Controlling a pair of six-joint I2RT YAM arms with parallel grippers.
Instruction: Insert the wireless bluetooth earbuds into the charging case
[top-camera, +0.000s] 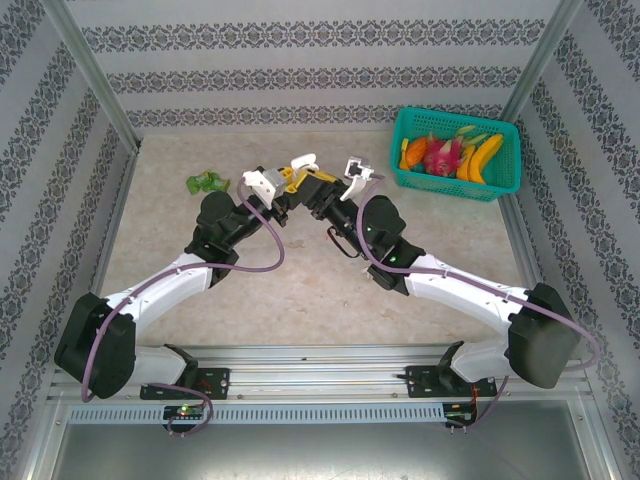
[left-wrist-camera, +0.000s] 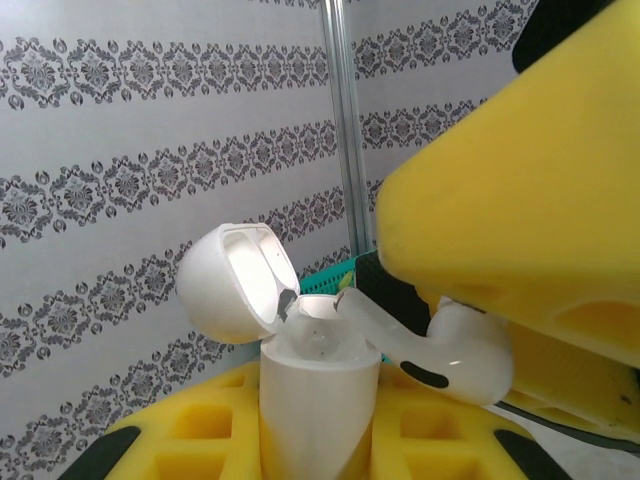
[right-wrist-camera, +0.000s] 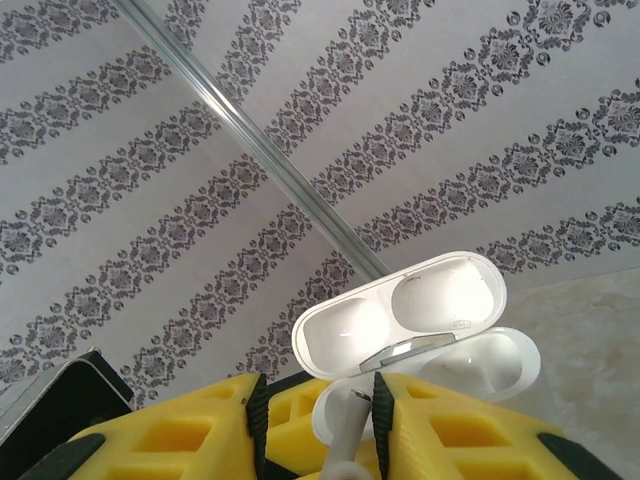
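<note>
The left tool (left-wrist-camera: 320, 452) pinches the case (left-wrist-camera: 318, 385) upright, lid open. The earbud (left-wrist-camera: 445, 352) slants stem-first into its mouth, between the spread jaws of the right tool (right-wrist-camera: 318, 398); whether they grip it, I can't tell.

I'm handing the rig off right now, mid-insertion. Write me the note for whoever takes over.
Left gripper: shut on the white charging case, its lid hinged open.
Right gripper: jaws around a white earbud, parted wider than its stem; whether it grips is unclear.
Earbud: stem reaching the case's mouth, head outside.
Done: case opened, bud brought to it.
Left: seat this bud fully, then probably release and back off. Whether another bud already sits inside is unclear.
</note>
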